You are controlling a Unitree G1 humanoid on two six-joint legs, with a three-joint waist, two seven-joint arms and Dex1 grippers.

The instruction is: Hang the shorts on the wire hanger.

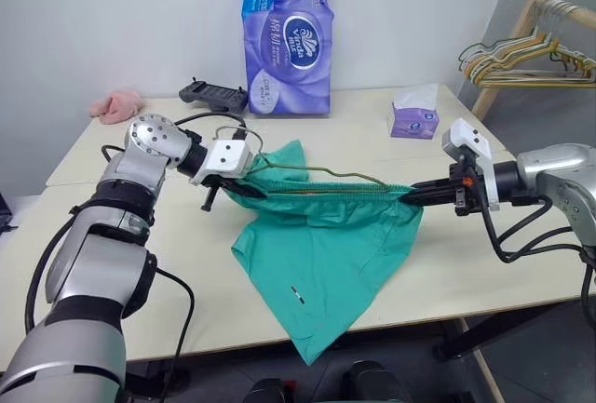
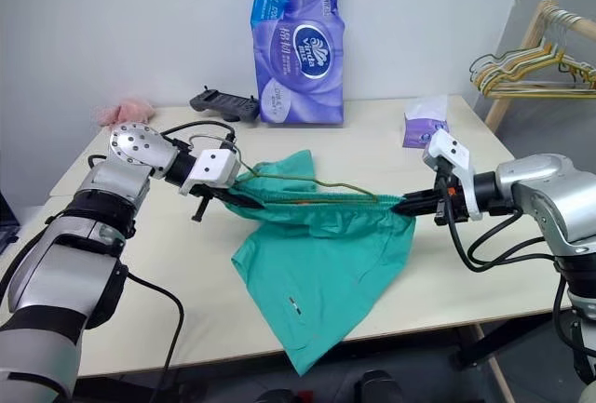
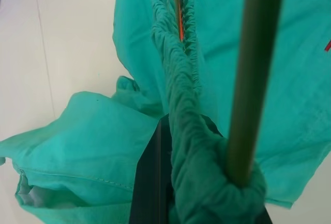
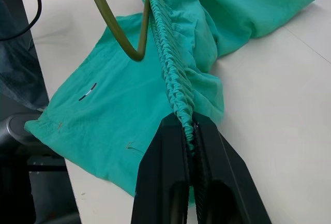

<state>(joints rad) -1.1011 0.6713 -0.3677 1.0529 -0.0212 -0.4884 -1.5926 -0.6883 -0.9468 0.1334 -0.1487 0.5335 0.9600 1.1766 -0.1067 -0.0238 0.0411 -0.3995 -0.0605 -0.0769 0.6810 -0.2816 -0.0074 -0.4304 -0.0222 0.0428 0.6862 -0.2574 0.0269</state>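
The shorts (image 1: 326,245) are stretched by their gathered waistband between the two grippers, above the middle of the table (image 1: 521,273). The left gripper (image 1: 226,190) is clamped tight on the waistband's left end, and the right gripper (image 1: 416,194) is clamped tight on its right end; in the right wrist view the elastic runs straight out from between that gripper's closed fingers (image 4: 168,172). The taut waistband lies along the table's length, roughly parallel to its near edge, while the legs sag from it, one spilling over the near edge and the other bunched toward the far side.

The wire hanger (image 1: 317,172) sits along the same line as the waistband. Its hook end (image 1: 223,133) rises just beside the left gripper, and its thin wire arches over the waistband toward the right. In the left wrist view a length of the wire enters the bunched fabric right at the gripped end, so that end seems to be tucked into the waist opening; how far the rest is threaded cannot be told.

The relation that matters is this shared axis: waistband and hanger run side by side, and both grippers sit at the ends. The left is the nearer to the hook, so it is probably the better placed to steady the hanger as the fabric is drawn over it.
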